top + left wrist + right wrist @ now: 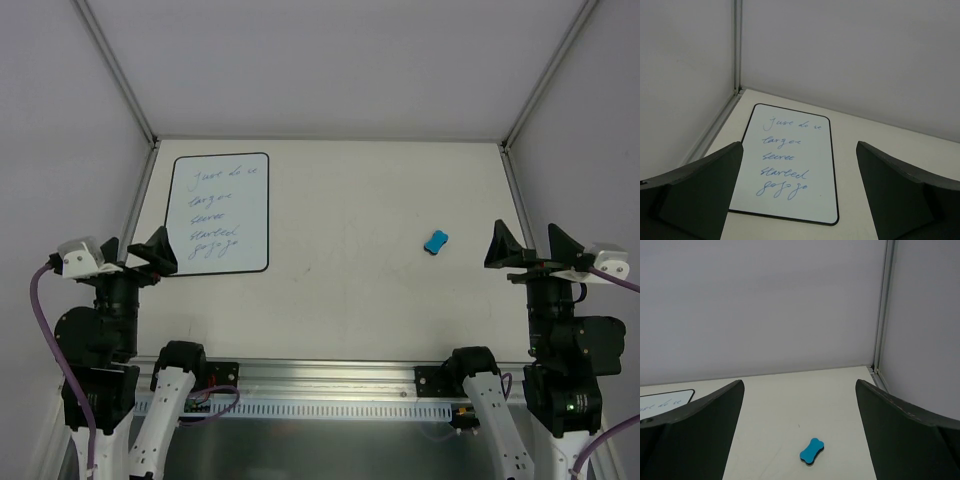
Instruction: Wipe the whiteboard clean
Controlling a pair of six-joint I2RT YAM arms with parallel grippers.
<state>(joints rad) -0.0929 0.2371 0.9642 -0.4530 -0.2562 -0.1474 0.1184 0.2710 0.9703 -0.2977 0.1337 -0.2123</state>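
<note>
The whiteboard [220, 212] lies flat at the table's far left, white with a black rim and several blue handwritten lines. It also shows in the left wrist view [788, 165], and its corner shows in the right wrist view [666, 401]. A small blue bone-shaped eraser [435, 241] lies on the table right of centre; it also shows in the right wrist view [811, 451]. My left gripper [138, 254] is open and empty, hovering by the board's near-left corner. My right gripper [530, 247] is open and empty, to the right of the eraser.
White enclosure walls with metal corner posts [118, 70] bound the table at the back and sides. A metal rail [330, 385] runs along the near edge between the arm bases.
</note>
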